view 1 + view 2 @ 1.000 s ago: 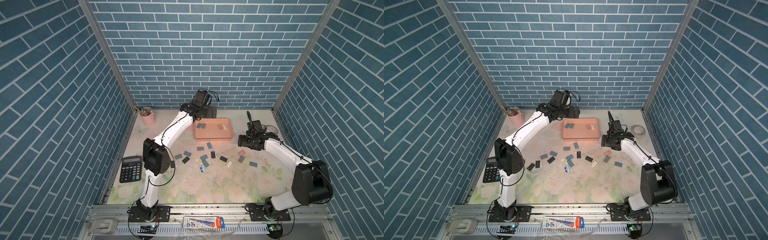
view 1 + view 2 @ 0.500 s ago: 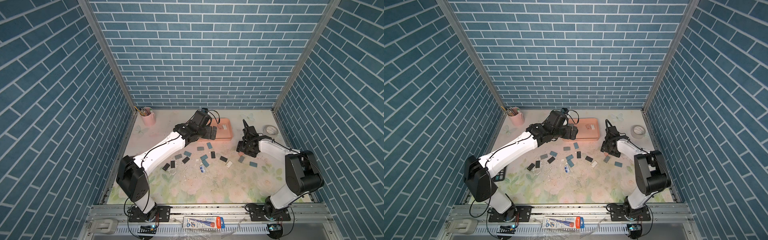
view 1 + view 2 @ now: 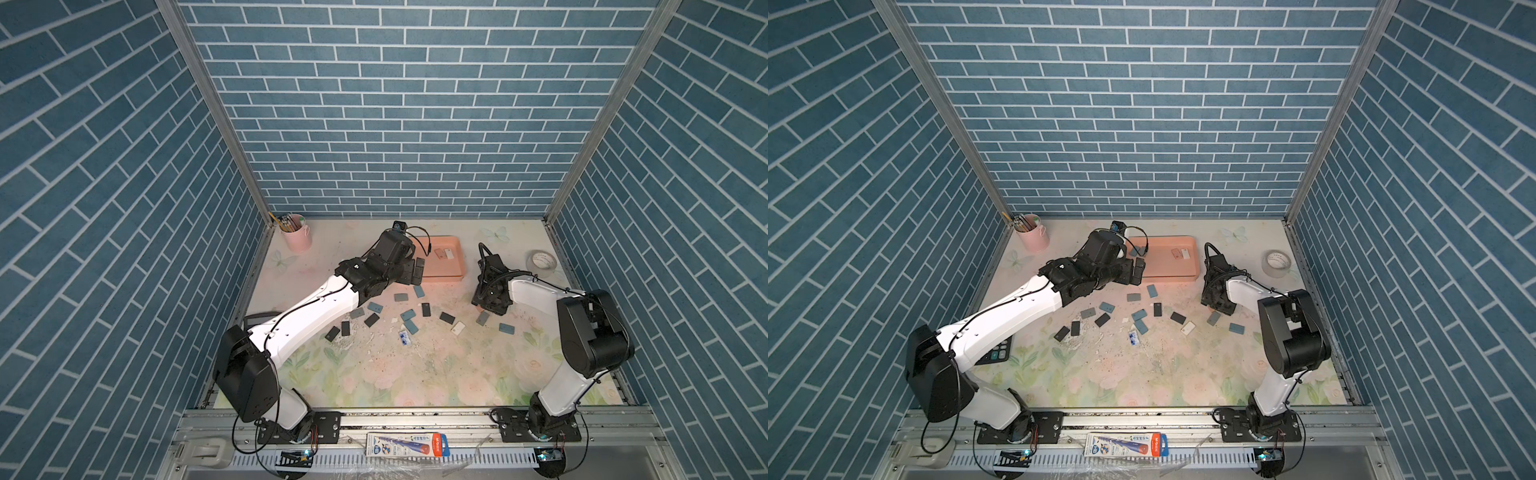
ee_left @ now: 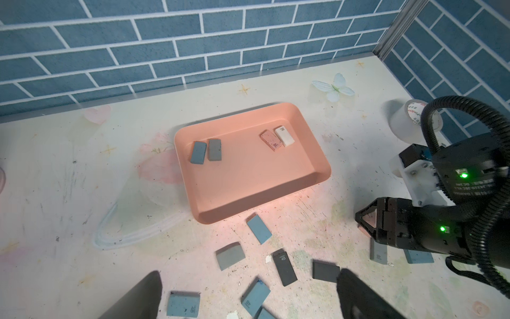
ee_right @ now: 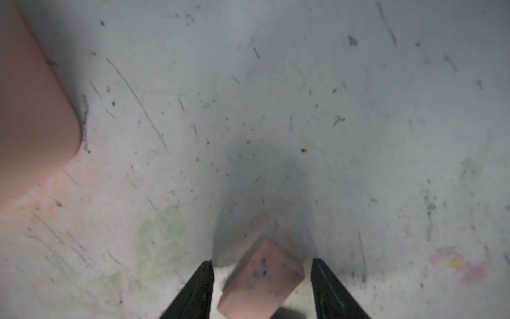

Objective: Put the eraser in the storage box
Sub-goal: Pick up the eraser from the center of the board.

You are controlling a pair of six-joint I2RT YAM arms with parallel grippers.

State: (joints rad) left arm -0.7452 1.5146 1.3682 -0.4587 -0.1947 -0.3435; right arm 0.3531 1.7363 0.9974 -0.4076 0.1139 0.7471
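Observation:
A pink eraser (image 5: 262,279) with blue specks lies on the mat between the fingers of my right gripper (image 5: 262,290). The jaws stand astride it with a narrow gap on each side, so the gripper is open. In both top views this gripper (image 3: 484,308) (image 3: 1214,307) points down at the mat, right of the salmon-pink storage box (image 3: 446,272) (image 3: 1167,276) (image 4: 248,179). The box holds several erasers: blue (image 4: 198,152), grey (image 4: 214,149), pink (image 4: 271,140) and white (image 4: 284,135). My left gripper (image 3: 417,272) (image 4: 248,301) hangs wide open and empty over the box's front left edge.
Several loose blue, grey and black erasers (image 3: 409,316) (image 4: 259,229) lie on the mat in front of the box. A pink pencil cup (image 3: 296,237) stands at the back left and a tape roll (image 3: 541,262) at the back right. A calculator (image 3: 998,351) lies under the left arm.
My left arm swung from behind the box toward its front edge. The right gripper dropped over the pink eraser and its jaws narrowed around it.

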